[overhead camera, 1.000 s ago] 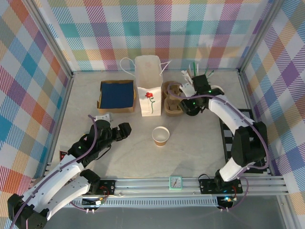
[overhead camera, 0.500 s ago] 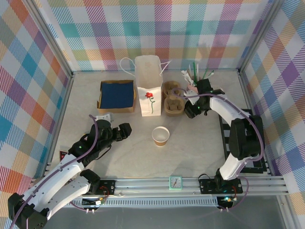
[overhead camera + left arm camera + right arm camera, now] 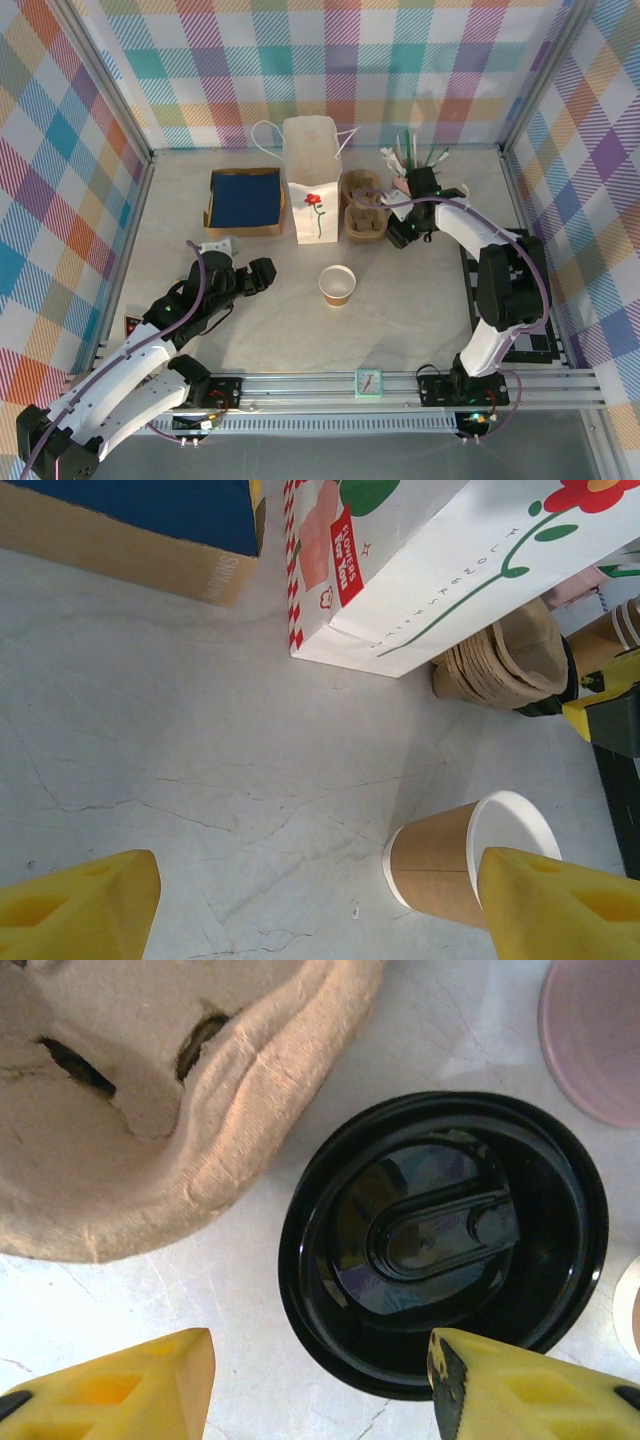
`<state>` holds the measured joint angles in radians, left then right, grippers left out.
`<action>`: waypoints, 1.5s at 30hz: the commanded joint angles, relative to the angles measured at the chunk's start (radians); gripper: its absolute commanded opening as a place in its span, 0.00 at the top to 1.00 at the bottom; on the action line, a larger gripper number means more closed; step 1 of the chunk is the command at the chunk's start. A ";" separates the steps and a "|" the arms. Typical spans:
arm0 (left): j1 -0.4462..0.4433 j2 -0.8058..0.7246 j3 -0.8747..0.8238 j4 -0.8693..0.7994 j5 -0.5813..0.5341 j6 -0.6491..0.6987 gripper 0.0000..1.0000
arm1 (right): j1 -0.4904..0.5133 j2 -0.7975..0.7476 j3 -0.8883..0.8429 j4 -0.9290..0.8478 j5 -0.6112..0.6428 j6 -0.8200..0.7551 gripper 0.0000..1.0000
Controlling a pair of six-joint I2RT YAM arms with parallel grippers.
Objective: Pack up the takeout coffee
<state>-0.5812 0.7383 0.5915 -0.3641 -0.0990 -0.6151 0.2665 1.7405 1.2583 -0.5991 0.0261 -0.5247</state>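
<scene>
Plainly, the loose black lid lay on the worktop (image 3: pixel 100 1300) straight beneath the right end effector (image 3: pixel 315 1365). It sat nearer the right finger, and the spread fingers clamped nothing. Just beyond the left finger lay the moulded cup tray (image 3: pixel 150 1110). A sound grasp would mean centring over the lid, sinking to its rim, then closing gently. The left end effector (image 3: pixel 320 895) hung released and empty, with the flowered bag (image 3: pixel 450 570) ahead of it.

I see the cup tray (image 3: pixel 130 1140) crowding the loose black lid from the left; 1 lidless cup (image 3: pixel 337 285) interrupts the seemingly open table (image 3: pixel 420 315).
</scene>
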 commanded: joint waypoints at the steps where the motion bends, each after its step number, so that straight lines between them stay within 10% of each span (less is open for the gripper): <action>1: 0.000 -0.008 -0.010 0.002 -0.014 0.007 0.17 | 0.008 0.023 0.006 0.013 -0.008 -0.025 0.41; 24: 0.000 -0.039 -0.016 -0.018 -0.032 0.005 0.17 | 0.011 0.065 -0.022 0.089 0.029 -0.024 0.46; 45: 0.000 -0.034 -0.024 -0.009 -0.030 0.003 0.17 | 0.034 0.055 -0.022 0.075 0.040 -0.011 0.84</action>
<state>-0.5812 0.7132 0.5781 -0.3676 -0.1181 -0.6155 0.2897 1.8042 1.2438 -0.5163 0.0681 -0.5392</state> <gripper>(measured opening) 0.828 0.166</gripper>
